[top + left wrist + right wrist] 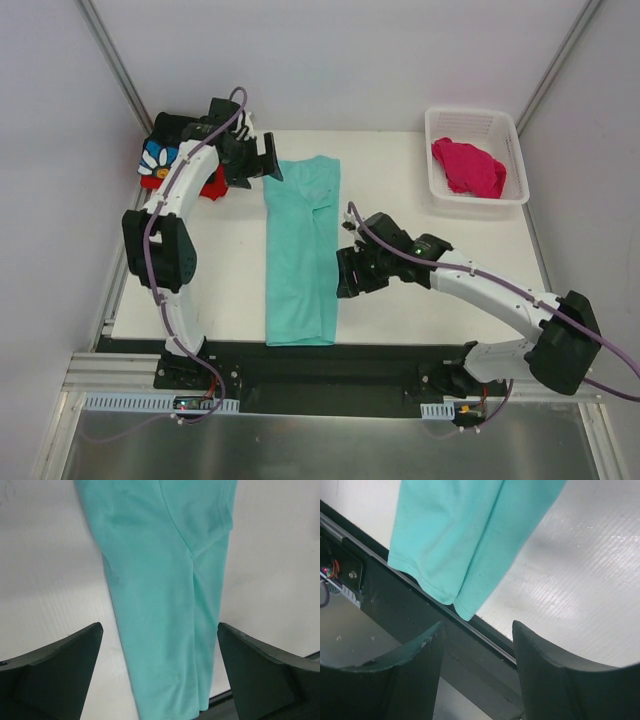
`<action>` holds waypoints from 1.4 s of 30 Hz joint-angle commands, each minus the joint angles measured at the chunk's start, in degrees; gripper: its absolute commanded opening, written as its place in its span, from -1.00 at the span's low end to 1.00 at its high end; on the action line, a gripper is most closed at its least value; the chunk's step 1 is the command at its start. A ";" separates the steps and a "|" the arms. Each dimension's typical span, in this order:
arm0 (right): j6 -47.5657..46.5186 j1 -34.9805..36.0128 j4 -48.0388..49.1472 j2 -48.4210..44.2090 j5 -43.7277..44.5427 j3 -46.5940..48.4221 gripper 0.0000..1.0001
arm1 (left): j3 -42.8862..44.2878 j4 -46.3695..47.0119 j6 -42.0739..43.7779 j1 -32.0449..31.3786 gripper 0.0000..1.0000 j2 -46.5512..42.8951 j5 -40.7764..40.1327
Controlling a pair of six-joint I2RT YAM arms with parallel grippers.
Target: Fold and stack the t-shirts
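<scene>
Mint cloth tee [300, 250], long narrow strip; L gripper [159, 627], R gripper [477, 625] jaws apart.

A robotics lab test cell was shown, not a home. A white table [430, 300] was enclosed by plain white panels [350, 60] held in aluminium struts [112, 60]. The left arm [165, 215] and the right arm [490, 285], both white and black, were bolted to a black base rail [330, 375] at the near edge. Purple cables [147, 245] were run along them. Slotted cable ducts [130, 402] and a small lit circuit board [185, 403] were left exposed above a bare metal sheet [330, 450]. Household items, a mint-teal t-shirt [300, 250] and a white lattice basket [475, 120], were set on the bench-like top.
</scene>
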 commanded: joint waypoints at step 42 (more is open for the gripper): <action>28.32 -13.11 31.65 -14.62 -13.49 -31.75 0.18 | -82.36 23.15 -36.54 -0.42 0.98 -56.14 20.26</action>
